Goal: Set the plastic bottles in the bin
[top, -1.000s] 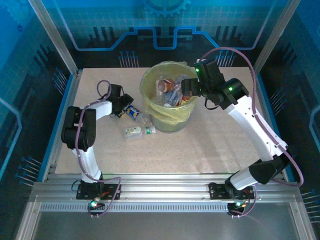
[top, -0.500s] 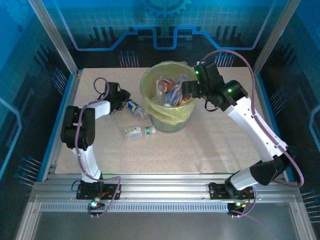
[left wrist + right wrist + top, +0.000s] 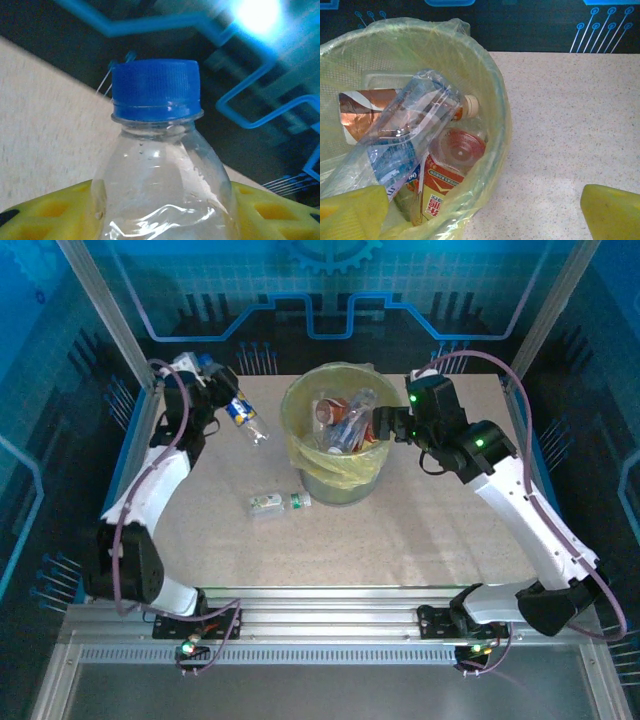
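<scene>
One camera looks down from behind me over the table (image 3: 430, 530); my right wrist's — close — shares the bin (image 3: 335, 478) (image 3: 500, 110).

Glossy plastic bottle (image 3: 160, 190); matt, perhaps laminate table (image 3: 560, 125).

A beige speckled table (image 3: 430, 530) lies at the centre. Along six o'clock runs a ribbed aluminium rail (image 3: 330, 625). At twelve o'clock stands a dark wall (image 3: 330, 300) with glowing blue circuit lines. Slanted metal posts (image 3: 105, 310) rise at eleven and one o'clock.
</scene>
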Robot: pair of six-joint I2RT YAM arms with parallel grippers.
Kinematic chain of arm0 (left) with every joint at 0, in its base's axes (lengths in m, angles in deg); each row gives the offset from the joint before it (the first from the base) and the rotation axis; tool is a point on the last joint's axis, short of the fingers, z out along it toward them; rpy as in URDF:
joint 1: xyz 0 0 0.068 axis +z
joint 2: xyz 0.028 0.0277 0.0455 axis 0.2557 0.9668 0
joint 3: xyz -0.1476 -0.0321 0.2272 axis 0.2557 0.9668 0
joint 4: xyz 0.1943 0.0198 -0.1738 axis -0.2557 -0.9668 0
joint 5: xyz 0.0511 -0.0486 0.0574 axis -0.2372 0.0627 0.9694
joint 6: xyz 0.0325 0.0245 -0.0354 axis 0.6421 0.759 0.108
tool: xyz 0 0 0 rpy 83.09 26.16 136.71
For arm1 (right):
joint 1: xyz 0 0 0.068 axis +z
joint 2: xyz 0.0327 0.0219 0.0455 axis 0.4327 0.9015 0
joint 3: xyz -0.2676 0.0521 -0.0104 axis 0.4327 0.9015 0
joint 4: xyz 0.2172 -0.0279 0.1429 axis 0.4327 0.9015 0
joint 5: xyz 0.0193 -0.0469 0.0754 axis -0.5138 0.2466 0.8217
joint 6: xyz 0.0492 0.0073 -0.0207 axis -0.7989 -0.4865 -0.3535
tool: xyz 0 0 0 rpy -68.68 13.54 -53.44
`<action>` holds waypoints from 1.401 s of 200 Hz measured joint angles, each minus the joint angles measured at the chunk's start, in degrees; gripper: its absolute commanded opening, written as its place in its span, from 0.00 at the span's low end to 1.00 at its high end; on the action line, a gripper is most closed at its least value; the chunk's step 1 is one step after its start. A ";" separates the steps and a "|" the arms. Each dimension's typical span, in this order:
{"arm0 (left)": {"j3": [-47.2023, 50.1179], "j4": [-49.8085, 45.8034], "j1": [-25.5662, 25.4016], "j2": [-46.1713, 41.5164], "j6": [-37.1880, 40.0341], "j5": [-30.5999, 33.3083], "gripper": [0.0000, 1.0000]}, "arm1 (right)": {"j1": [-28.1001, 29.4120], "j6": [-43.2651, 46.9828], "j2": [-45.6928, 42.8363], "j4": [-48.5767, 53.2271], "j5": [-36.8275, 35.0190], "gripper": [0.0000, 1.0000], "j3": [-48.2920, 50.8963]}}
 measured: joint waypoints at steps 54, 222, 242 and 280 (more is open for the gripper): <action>-4.22 0.28 -7.54 -11.63 13.81 0.52 0.48 | 0.00 -1.55 -2.80 -2.84 0.02 1.00 4.66; -18.58 -5.27 -27.28 4.46 26.99 -1.55 0.48 | 0.00 -3.93 -6.38 -5.01 0.17 1.00 7.87; -18.60 -6.91 -27.28 4.76 26.80 -1.14 0.49 | -0.02 -3.96 -6.38 -5.03 0.17 1.00 8.22; -18.78 -9.79 -27.28 5.75 25.38 0.37 0.52 | -0.17 -3.96 -6.38 -5.03 0.15 1.00 8.46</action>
